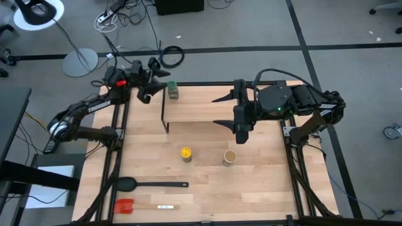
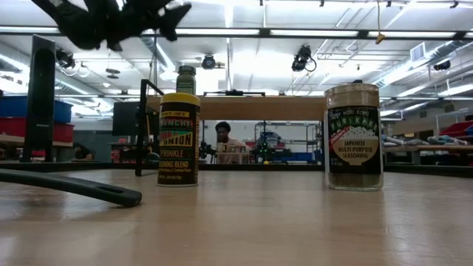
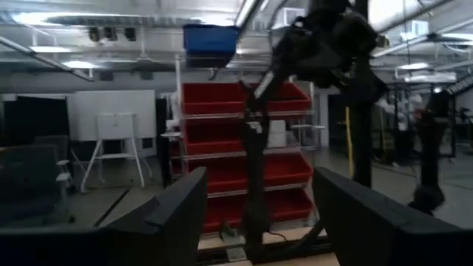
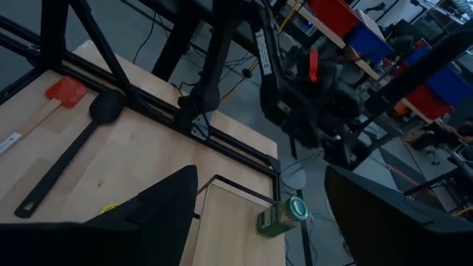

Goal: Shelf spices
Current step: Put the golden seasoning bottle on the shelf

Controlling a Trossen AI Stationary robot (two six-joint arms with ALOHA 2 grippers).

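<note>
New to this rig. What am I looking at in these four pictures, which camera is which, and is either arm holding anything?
It is a two-arm robot at a wooden table. One camera looks straight down, one sits level with the tabletop, and one rides on each wrist.

On the table: a low wooden shelf, with a green-lidded jar already standing on its far left corner. In front of it stand a yellow-lidded jar and a tan-topped jar. Near the front edge lie a black spoon and a red spatula.

The left gripper hangs beside the green-lidded jar, open and empty. The right gripper is over the shelf's right part, open and also empty.
</note>
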